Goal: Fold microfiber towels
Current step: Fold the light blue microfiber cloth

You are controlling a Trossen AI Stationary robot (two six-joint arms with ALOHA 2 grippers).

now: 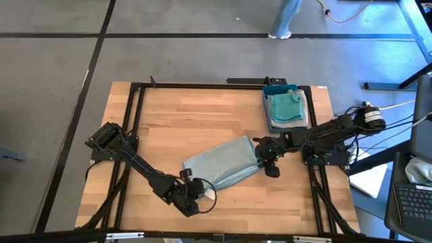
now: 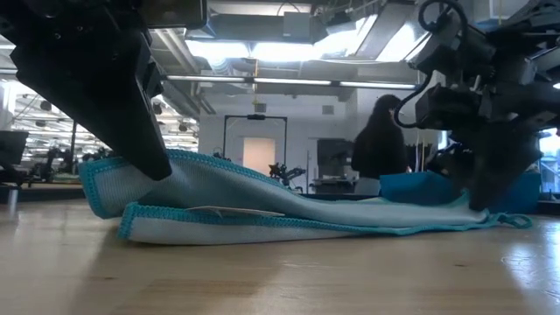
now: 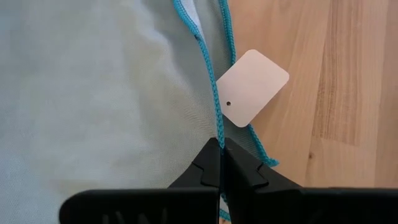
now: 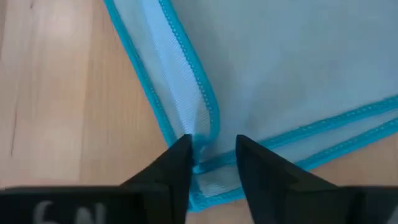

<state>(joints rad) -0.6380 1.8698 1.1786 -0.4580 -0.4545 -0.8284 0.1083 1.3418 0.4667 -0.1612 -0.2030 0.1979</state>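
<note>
A pale blue-grey microfiber towel (image 1: 223,165) with teal stitched edges lies folded over on the wooden table, slanting from near left to far right. A white tag (image 3: 252,87) sticks out at its near-left end. My left gripper (image 1: 194,198) is shut on that end's edge. My right gripper (image 1: 264,160) is at the towel's near-right corner. It is open, one finger on each side of the folded edge (image 4: 202,134). My left gripper pinches the towel's teal stitched edge (image 3: 219,138) between its two fingers, right beside the white tag. The fingers slant down from the near left. That end (image 2: 109,179) is raised a little off the wood, and the towel's other parts lie on the table. My right gripper reaches down to the towel's corner (image 4: 199,180); I cannot tell whether its fingers touch the cloth.
A blue tray (image 1: 265,91) at the far right holds folded towels (image 1: 287,106), a teal one on top. Black frame rails run along the table's edges. Bare wood lies to the left of the towel and beyond it. A person (image 2: 381,144) stands in the room behind the table.
</note>
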